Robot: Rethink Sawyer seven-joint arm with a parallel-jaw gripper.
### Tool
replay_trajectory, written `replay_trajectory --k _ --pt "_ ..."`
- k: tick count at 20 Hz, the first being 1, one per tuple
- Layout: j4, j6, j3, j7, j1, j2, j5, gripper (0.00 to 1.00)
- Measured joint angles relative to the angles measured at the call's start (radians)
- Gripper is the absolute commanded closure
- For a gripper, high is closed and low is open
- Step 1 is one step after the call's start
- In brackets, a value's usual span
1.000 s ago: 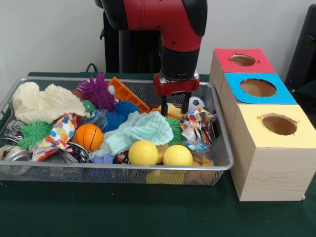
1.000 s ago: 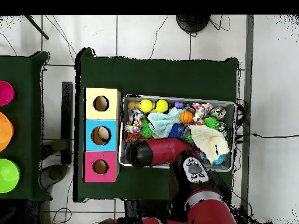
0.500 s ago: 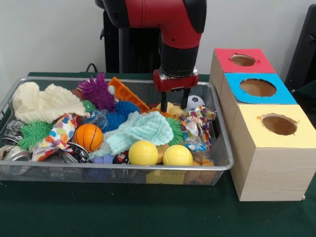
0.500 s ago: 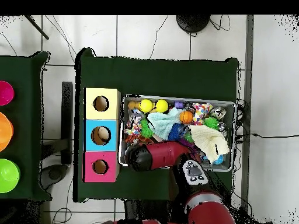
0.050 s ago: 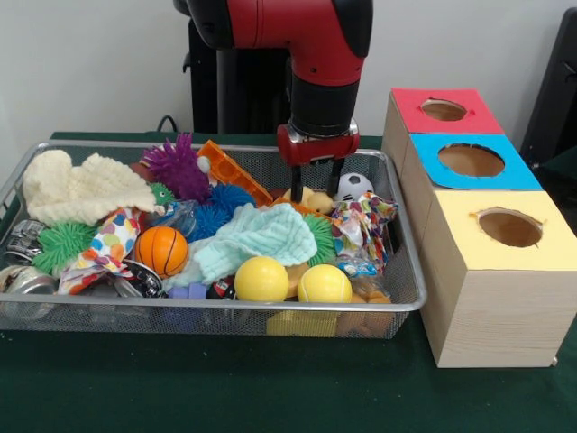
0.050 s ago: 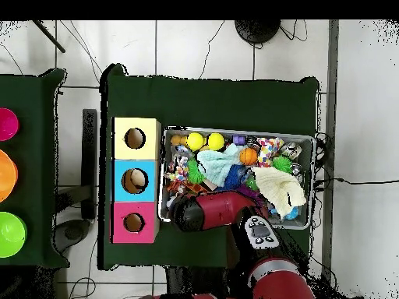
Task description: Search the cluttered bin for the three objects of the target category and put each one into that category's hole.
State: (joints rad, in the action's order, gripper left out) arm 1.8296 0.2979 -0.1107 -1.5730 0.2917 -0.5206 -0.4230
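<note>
At the front of the wire bin (image 5: 410,302) lie two yellow balls (image 5: 261,279), side by side, with an orange basketball (image 5: 162,250) to their left. Behind them a pale green cloth (image 5: 257,236) is draped over the clutter, and a cream knitted cloth (image 5: 77,189) fills the back left corner. Farther back, the gripper (image 5: 315,189) hangs over a yellow toy (image 5: 315,200), its two fingers apart and holding nothing, beside a small soccer ball (image 5: 357,187). To the right stands a box (image 5: 478,298) with yellow, blue and red holes.

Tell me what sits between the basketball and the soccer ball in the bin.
In the front view, between the basketball and the soccer ball lie the mint cloth, a blue spiky ball and a yellowish toy under the gripper.
</note>
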Motion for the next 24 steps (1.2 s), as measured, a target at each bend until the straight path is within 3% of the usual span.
replay_trajectory --k 13,24 --pt "0.001 -0.015 0.000 0.000 0.000 0.007 -0.010 0.00" --pt "-0.002 -0.118 0.013 0.000 0.007 0.058 -0.025 0.00"
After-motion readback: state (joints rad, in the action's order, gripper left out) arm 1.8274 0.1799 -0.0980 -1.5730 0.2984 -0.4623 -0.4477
